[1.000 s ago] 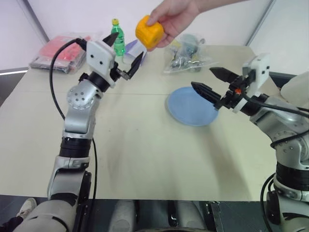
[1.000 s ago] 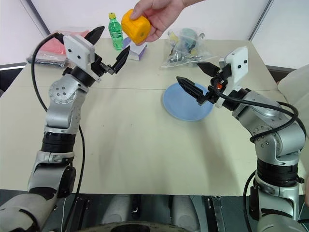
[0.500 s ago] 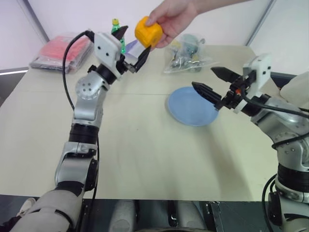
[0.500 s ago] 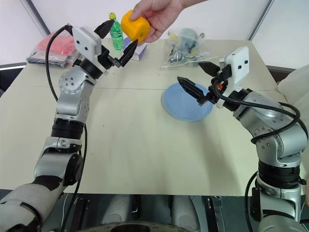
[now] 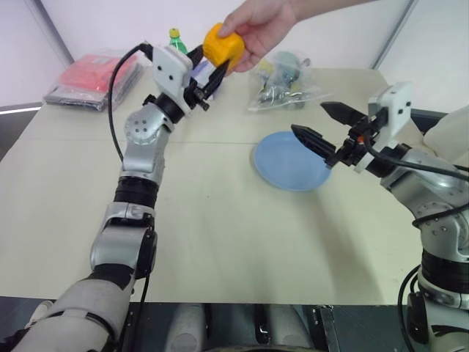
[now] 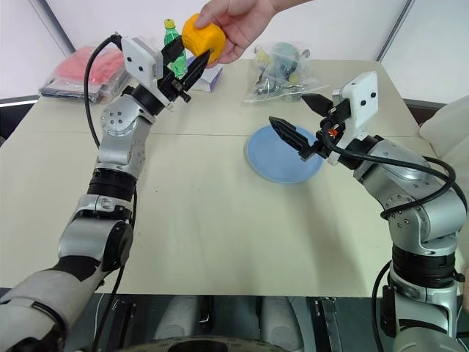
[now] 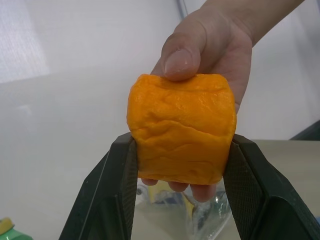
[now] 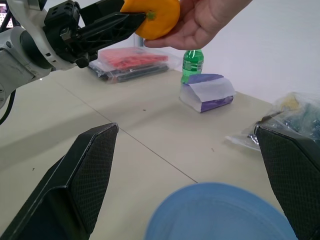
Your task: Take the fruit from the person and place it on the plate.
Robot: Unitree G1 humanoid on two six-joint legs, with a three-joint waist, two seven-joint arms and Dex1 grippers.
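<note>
Fruit (image 7: 181, 131), blocky and orange-yellow with a matte, faintly wrinkled skin, hangs in the air above the far part of the desk (image 5: 212, 220), pinched at its top by the person's hand (image 5: 262, 23). The left gripper (image 7: 181, 160) has its jaws pressed against the fruit's two sides, clamping it while the hand's thumb and fingers also grip it. The right gripper (image 6: 300, 121) hovers over the right rim of the light blue plate (image 5: 289, 163) with its jaws spread wide and nothing between them.

The plate lies flat near the desk's middle, its surface bare. Between fruit and plate the air is open. Along the far edge sit a green bottle (image 6: 173, 44), a small purple-and-white box (image 8: 206, 92), a red packet (image 5: 91, 77) and a clear bag of odds (image 5: 282, 84). The near half of the desk is bare.
</note>
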